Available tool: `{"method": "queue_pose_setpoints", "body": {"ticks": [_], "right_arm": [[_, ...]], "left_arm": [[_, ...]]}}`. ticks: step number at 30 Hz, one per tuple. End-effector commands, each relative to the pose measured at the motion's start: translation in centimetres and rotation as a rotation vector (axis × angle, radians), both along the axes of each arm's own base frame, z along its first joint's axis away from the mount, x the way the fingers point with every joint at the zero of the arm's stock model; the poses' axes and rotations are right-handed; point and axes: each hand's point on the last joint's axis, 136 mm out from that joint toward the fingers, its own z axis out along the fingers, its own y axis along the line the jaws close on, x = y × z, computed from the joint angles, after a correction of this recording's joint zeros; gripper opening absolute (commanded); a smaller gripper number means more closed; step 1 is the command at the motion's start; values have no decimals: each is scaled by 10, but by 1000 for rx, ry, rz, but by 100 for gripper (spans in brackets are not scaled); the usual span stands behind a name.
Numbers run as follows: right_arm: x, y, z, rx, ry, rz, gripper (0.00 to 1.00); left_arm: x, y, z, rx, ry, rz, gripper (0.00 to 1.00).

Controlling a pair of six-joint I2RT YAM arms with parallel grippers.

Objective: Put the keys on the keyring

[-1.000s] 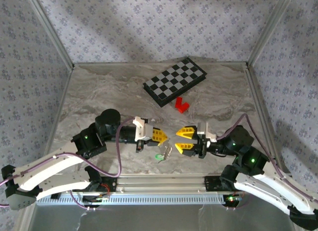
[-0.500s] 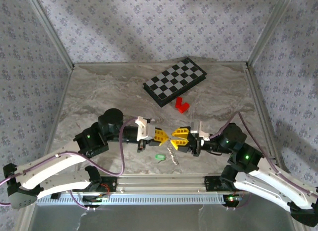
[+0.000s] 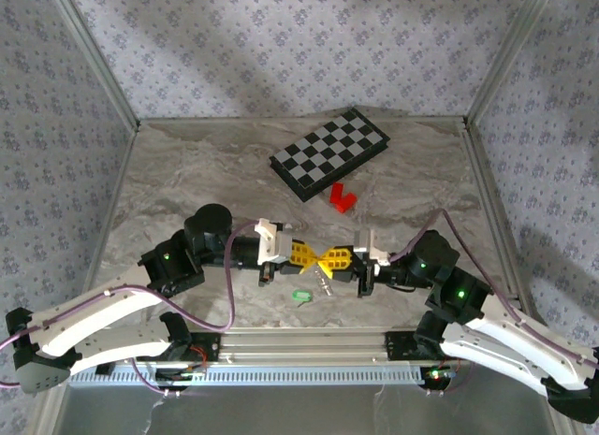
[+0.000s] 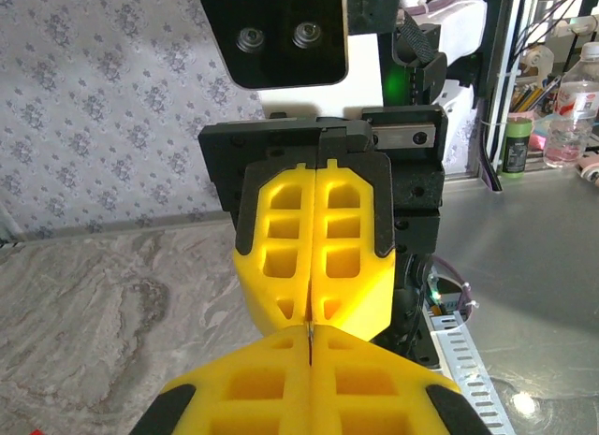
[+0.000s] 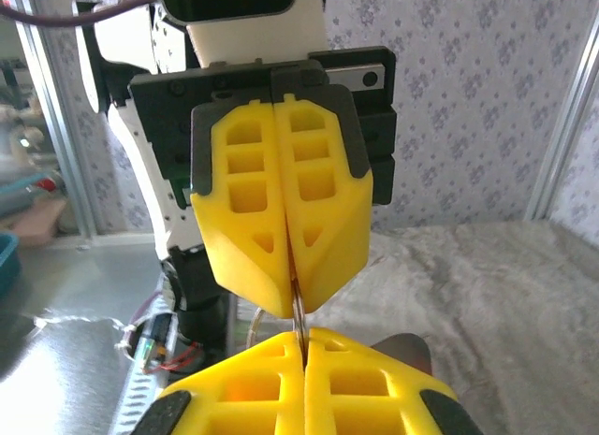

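Note:
In the top view my left gripper (image 3: 312, 257) and right gripper (image 3: 335, 261) meet tip to tip above the table's near middle. Both are shut on a thin silvery piece of the keyring (image 5: 298, 311), which bridges the small gap between their yellow fingertips. The left wrist view shows it as a sliver (image 4: 308, 332). A short stretch of grey chain (image 3: 325, 284) hangs below the tips. The green-headed key (image 3: 301, 295) lies just in front of them, left of the chain. I cannot tell whether the key is threaded on the chain.
A checkered board (image 3: 329, 152) lies at the back of the marble table (image 3: 187, 173), and a red block (image 3: 342, 198) sits just in front of it. Patterned walls close in three sides. A metal rail (image 3: 299, 343) runs along the near edge.
The right gripper has moved left and gone from open to shut, so its tips now meet the left gripper's. The green key has stayed where it was.

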Motion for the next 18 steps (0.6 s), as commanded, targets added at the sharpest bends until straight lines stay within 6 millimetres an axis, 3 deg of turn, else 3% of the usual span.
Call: {"method": "queue_pose_setpoints", "body": {"ticks": [1,4,5,8,12,18], "right_arm": [[3,0,11,30,-29,-18,0],[8,-2,11,30,-43,-55,0],[11,-4,12,28,-50,-78,0],[17,-11,10,2,-90,-142,0],[9,-17,13,76,-109,-120,0],[-2,-15,40,289,-81,-6,0]], "left_arm": [[-6,-3,6,-26,-19,-32,0],[1,-3,2,-15,-12,6,0],[5,-2,0,-12,-11,32,5],[13,6,-4,-11,-19,105,34],[13,19,-2,-60,-22,135,30],[1,21,14,-169,-27,59,32]]}}
